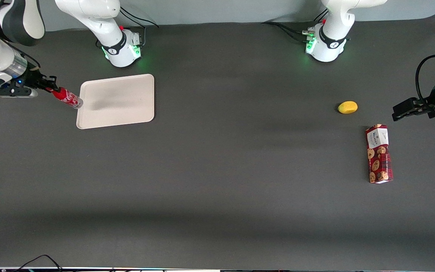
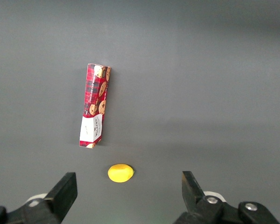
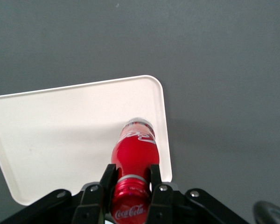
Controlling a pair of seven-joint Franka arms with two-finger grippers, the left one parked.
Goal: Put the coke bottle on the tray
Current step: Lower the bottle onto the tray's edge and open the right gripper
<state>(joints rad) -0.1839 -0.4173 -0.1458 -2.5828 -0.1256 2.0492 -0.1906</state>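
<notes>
The gripper (image 3: 131, 184) clamps the bottle (image 3: 133, 147) by its neck just under the red cap, holding it above the tray (image 3: 60, 135) near one edge. A lemon (image 1: 347, 107) and cookie box (image 1: 379, 153) lie toward the parked arm's end.

Even, soft overhead light; faint blurred shadows, sharp focus.

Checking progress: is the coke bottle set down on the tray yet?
Not yet: the gripper holds the coke bottle by its neck, over the tray edge.
</notes>
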